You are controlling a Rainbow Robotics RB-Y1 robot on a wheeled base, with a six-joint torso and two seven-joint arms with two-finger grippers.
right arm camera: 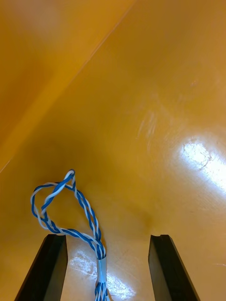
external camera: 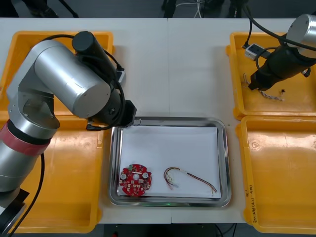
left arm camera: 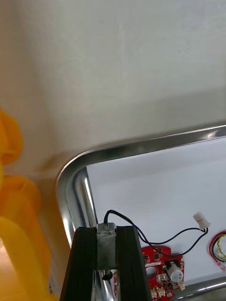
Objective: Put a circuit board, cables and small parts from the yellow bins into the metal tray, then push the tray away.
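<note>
Your left jaws pinch a small metal part [left arm camera: 106, 242] with a black cable [left arm camera: 121, 216] on it, over the metal tray's [left arm camera: 75, 174] corner. A red circuit board [left arm camera: 162, 272] lies inside.

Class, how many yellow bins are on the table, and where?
4: far left bin, near left bin, far right bin, near right bin. The left arm hides part of both left bins.

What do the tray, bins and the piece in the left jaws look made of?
Metal tray: polished metal, its rim mirror-bright; matt white inside, perhaps a liner. Yellow bins: probably moulded plastic, glossy, showing glare patches. Small metal part, clamped in the left gripper by the tray's corner: dull grey metal, trailing a black cable.
</note>
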